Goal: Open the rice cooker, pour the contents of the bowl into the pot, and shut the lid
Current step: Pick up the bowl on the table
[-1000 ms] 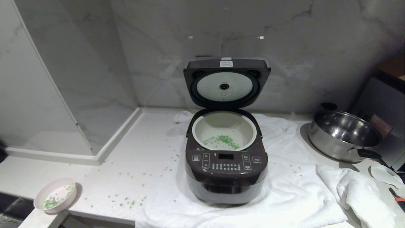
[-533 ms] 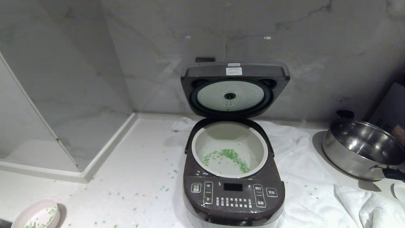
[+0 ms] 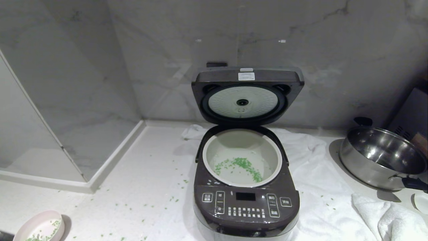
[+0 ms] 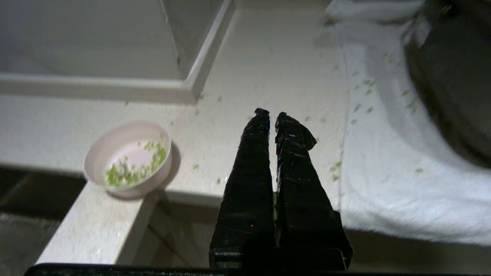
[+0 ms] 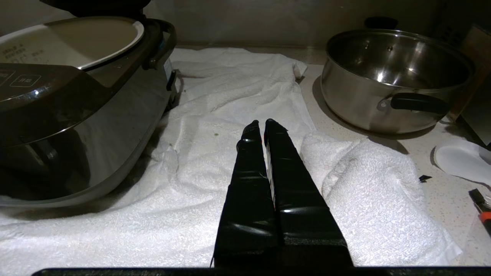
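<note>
Counter (image 3: pixel 140 174) littered with green bits (image 3: pixel 174 199) — lid (image 3: pixel 245 97) stood open; left gripper nearly shut on some small thing, right one shut, empty; careless push risked slamming.

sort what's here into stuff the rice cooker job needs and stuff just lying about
Job: rice cooker, its open lid, pot, pink bowl with green bits.
Lying about: steel pan, white towel, small white dish.
</note>
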### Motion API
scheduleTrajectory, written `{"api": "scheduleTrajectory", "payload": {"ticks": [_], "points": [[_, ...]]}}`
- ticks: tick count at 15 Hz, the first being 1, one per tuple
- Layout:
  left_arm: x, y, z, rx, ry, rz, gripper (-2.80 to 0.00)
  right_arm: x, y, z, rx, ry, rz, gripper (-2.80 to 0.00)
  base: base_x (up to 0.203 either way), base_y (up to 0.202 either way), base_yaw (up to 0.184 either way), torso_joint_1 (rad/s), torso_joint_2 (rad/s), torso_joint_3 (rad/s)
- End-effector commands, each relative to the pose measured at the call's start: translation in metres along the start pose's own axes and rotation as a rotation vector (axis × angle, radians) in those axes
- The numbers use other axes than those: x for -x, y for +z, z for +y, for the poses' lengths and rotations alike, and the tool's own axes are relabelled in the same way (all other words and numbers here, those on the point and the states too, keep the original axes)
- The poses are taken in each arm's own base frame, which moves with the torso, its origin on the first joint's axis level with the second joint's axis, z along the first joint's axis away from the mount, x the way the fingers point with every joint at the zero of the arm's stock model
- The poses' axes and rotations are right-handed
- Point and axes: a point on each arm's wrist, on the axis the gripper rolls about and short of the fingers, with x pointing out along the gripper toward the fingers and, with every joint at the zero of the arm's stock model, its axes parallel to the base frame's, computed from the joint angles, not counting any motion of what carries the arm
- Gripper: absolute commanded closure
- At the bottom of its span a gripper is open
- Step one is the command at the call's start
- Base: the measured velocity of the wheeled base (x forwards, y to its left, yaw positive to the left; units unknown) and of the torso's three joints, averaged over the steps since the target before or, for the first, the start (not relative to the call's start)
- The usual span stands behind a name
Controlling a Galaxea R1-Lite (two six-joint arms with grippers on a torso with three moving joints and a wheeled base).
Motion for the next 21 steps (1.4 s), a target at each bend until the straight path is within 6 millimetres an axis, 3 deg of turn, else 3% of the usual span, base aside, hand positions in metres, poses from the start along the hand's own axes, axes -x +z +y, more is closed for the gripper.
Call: {"api": "scheduleTrajectory", "payload": {"ticks": [1,6,9,11,14,18,21], "points": [[-0.003,0.035,0.003,0.033,0.019,0.013,0.0,0.0,0.0,0.0,0.0,0.0,0.002,0.0,0.0,0.0,0.0,0.0,0.0,0.0],[-0.048,0.109,0.012,0.105,0.179,0.171,0.0,0.0,0.0,0.0,0.001,0.0,0.002,0.0,0.0,0.0,0.0,0.0,0.0,0.0],[-0.088,0.129,0.021,0.11,0.302,0.367,0.0,0.0,0.0,0.0,0.001,0.0,0.002,0.0,0.0,0.0,0.0,0.0,0.0,0.0],[-0.114,0.124,0.031,0.115,0.372,0.544,0.0,0.0,0.0,0.0,0.0,0.0,0.002,0.0,0.0,0.0,0.0,0.0,0.0,0.0],[-0.14,0.092,0.043,0.108,0.416,0.812,0.0,0.0,0.0,0.0,0.0,0.0,0.002,0.0,0.0,0.0,0.0,0.0,0.0,0.0],[-0.143,0.059,0.071,0.188,0.474,1.025,0.0,0.0,0.0,0.0,0.001,0.0,0.002,0.0,0.0,0.0,0.0,0.0,0.0,0.0],[-0.148,0.041,0.09,0.272,0.411,1.119,0.0,0.0,0.0,0.0,0.001,0.0,0.001,0.0,0.0,0.0,0.0,0.0,0.0,0.0]]}}
